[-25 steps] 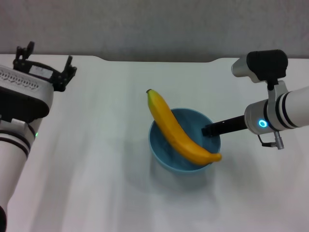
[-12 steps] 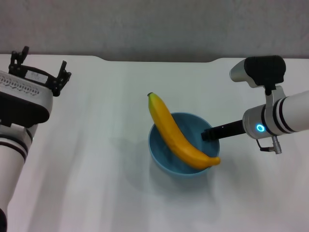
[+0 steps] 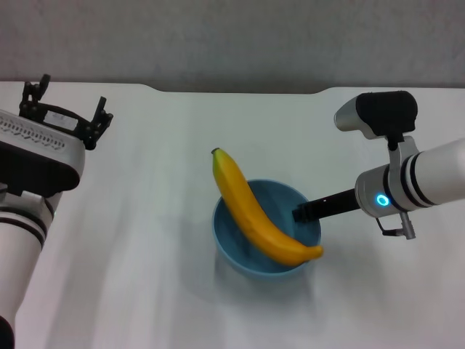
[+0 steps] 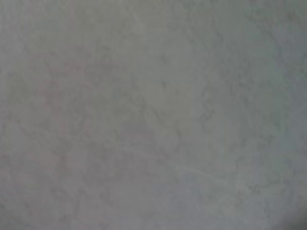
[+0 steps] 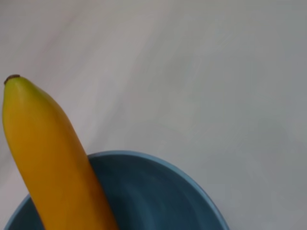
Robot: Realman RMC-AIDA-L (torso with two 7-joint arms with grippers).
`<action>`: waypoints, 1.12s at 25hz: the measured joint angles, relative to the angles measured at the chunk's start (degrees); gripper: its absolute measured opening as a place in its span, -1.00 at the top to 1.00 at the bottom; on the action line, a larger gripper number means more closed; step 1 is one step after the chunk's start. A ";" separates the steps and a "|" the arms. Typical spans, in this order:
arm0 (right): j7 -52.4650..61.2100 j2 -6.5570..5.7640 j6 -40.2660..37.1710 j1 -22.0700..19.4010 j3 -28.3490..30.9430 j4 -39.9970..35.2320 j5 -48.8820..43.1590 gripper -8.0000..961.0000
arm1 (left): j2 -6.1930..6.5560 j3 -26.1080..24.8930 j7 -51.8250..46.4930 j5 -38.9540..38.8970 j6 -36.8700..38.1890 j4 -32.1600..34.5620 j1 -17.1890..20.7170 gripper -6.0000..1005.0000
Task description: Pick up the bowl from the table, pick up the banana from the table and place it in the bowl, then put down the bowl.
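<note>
Banana (image 3: 253,214) lies across the bowl (image 3: 231,247), a smooth, unmarked yellow-orange curve with a small dark tip. It is longer than the bowl is wide, so both ends overhang: the dark-tipped end rises past the far-left rim, and the rounded end pokes over the near-right rim. The right wrist view shows the fruit (image 5: 50,158) leaning over the rim of the glossy light blue bowl (image 5: 158,191), whose inside is plain and smooth.

Near the middle of the white table (image 3: 145,276) is where the bowl sits or hangs; whether its base touches the surface cannot be told. The right gripper (image 3: 308,211) reaches in from the right and is clamped on the bowl's right rim, just above the banana's rounded end.

Well apart at the table's far left, the left gripper (image 3: 65,116) hangs with its fingers spread wide and nothing between them
</note>
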 joint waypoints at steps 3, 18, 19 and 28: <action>-0.01 -0.03 -0.01 -0.25 -0.93 0.01 0.48 0.81 | 0.00 0.03 -0.03 -0.13 0.05 0.27 -0.08 -0.78; -0.07 -0.03 0.20 -1.39 -1.48 -0.51 0.56 0.70 | 0.00 0.04 -1.06 -0.30 0.97 0.60 0.11 -0.78; -0.21 -0.04 0.22 -1.60 -1.51 -0.92 0.79 0.68 | 0.00 0.04 -1.06 -0.30 1.06 0.78 0.11 -0.78; -7.72 -0.23 -0.30 -7.88 -1.65 -8.08 9.25 0.20 | -0.18 0.21 -3.34 -0.40 2.38 2.69 0.40 -0.78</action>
